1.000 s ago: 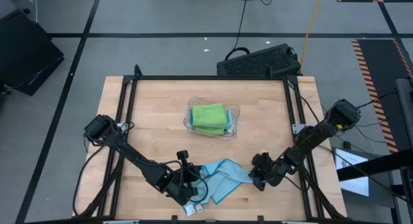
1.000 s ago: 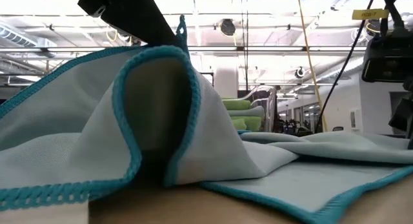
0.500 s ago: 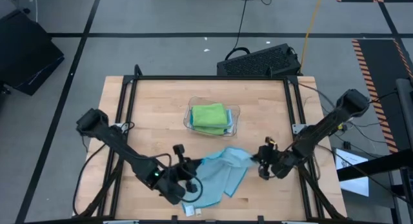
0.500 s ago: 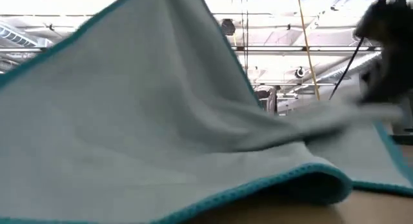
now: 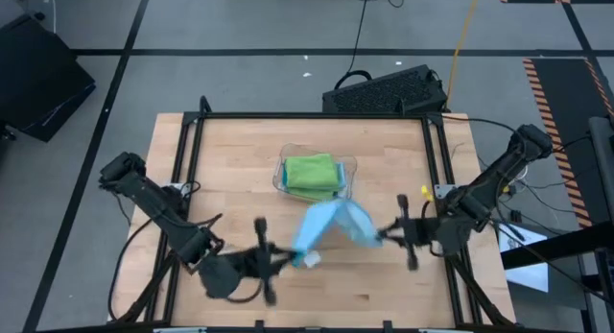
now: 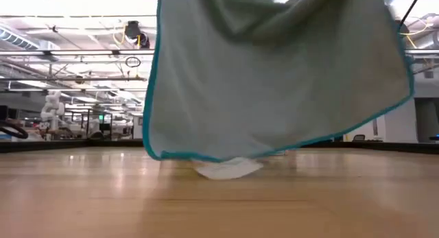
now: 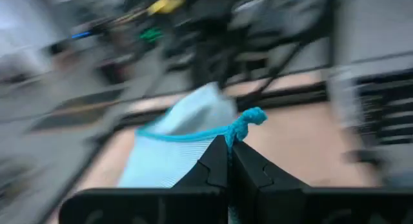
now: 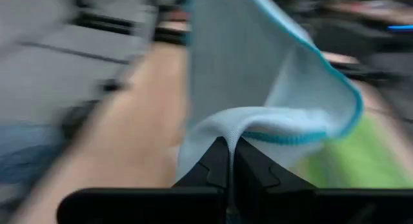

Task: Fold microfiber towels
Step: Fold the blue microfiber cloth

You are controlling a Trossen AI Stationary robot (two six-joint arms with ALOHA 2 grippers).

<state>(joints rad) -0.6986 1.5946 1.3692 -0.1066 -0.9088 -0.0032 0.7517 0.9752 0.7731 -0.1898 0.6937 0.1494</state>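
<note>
Blue towel (image 5: 330, 227) is off the table (image 5: 230, 179), strung between both grippers just in front of the clear tray (image 5: 347, 184), near table centre. Both wrist views and the arm ends in the high view are smeared, so fine detail is poor.

Hard to read:
- Low view: the cloth (image 6: 274, 66) fills the upper frame and runs off the top edge; neither gripper shows there. Its teal-edged lower hem hangs close above the wood, and a small white tag (image 6: 226, 169) touches or nearly touches the surface; cannot tell which.
- High view: the left gripper (image 5: 288, 258) and right gripper (image 5: 384, 237) are streaks; exact fingertip positions are rough.
- The tray's near edge is partly covered by the hanging cloth. A folded green towel (image 5: 312, 170) sits on top, with a sliver of blue at its right side.

Grips:
- Left wrist view: fingers pressed together on a bunched teal hem (image 7: 248, 121) of the blue towel, cloth (image 7: 174, 153) spreading away beyond the tips.
- Right wrist view: fingers pinched on a fold of the same cloth (image 8: 258, 121), teal edge curling over it, green blur behind.

Orientation: long axis runs left-right between the two grippers, right end slightly farther back. The cloth sags in the middle and drapes down, so the sheet hangs roughly vertical, facing the table's front.
</note>
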